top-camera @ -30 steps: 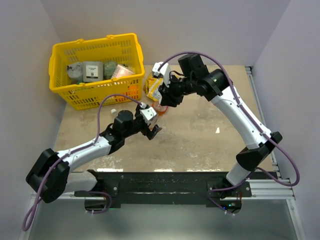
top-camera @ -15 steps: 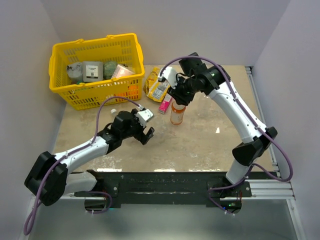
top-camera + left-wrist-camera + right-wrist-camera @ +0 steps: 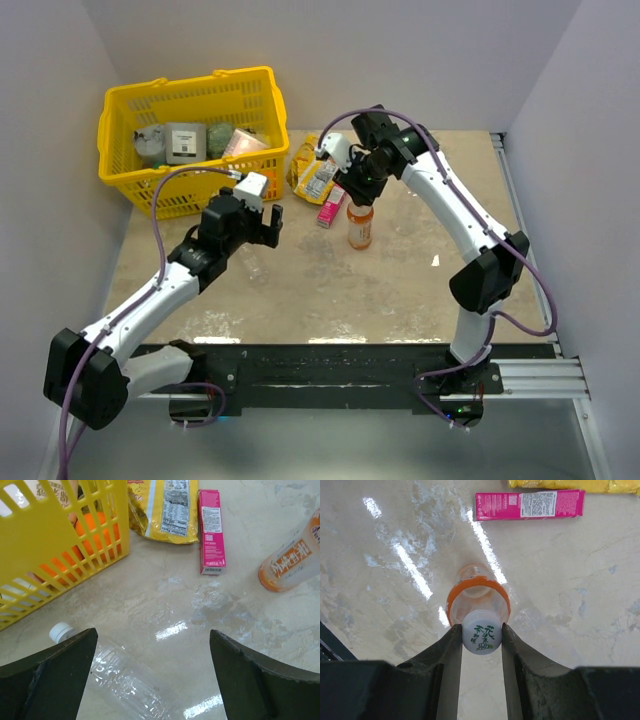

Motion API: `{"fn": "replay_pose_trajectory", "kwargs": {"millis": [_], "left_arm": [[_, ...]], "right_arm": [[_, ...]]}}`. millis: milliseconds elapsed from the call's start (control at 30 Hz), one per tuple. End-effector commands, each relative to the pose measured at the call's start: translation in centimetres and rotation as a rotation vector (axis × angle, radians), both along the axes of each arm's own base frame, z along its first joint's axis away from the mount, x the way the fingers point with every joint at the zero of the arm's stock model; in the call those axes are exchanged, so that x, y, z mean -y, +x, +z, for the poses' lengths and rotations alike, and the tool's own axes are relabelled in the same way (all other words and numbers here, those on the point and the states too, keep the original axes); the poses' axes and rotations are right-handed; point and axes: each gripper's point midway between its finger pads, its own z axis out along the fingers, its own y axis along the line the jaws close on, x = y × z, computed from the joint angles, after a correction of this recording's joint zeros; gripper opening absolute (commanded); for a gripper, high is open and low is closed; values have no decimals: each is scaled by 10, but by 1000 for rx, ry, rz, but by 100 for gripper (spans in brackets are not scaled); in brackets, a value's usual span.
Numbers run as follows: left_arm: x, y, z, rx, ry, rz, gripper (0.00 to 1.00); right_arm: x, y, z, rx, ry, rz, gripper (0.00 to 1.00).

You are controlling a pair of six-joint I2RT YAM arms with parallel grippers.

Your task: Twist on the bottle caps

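One cap [image 3: 481, 637] pinched in right gripper [image 3: 480, 629], atop orange bottle [image 3: 478, 591]

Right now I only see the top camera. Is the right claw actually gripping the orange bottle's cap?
Observer: Yes. The right wrist view shows the right claw pinching the white cap atop the upright orange bottle.
Operator: And under the other arm?
Observer: The left claw is open, over a clear bottle lying on its side beside the yellow basket, small white cap at its neck.
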Motion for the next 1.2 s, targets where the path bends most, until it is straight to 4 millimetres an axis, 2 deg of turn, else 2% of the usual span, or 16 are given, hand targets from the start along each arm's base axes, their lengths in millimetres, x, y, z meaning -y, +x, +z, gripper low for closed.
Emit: {"fn": "replay_pose_trajectory", "kwargs": {"millis": [0,133,333,667,700,767,1033,1100,1133,1167], "left_arm": [[-23,-2,2,-21,0,122,100],[-44,-5,-11,-92,-20,243,100],[-57,-13,-34,-198,-57,317,100],[-52,-10,-43,-249,-50,278,100],[-51,-10,-43,-248,-49,266,100],[-49,-11,-44,-242,-37,240,99],[-62,-17,-47,-287,-62,346,100],[-76,-21,-53,-334,-50,423,100],[-82,-22,-57,-361,-70,469,100],[-88,-25,-65,-416,-60,498,100]], "right_arm": [[2,2,7,36,5,4,2],[5,0,3,32,-7,-2,13],[7,1,5,47,-13,-17,28],[9,9,11,86,-15,-35,44],[9,9,10,85,-17,-36,54],[10,10,10,89,-20,-40,58],[7,14,12,99,-13,-40,61],[6,15,15,106,-7,-42,63],[4,16,19,111,2,-39,67],[2,19,28,134,23,-40,76]]}}
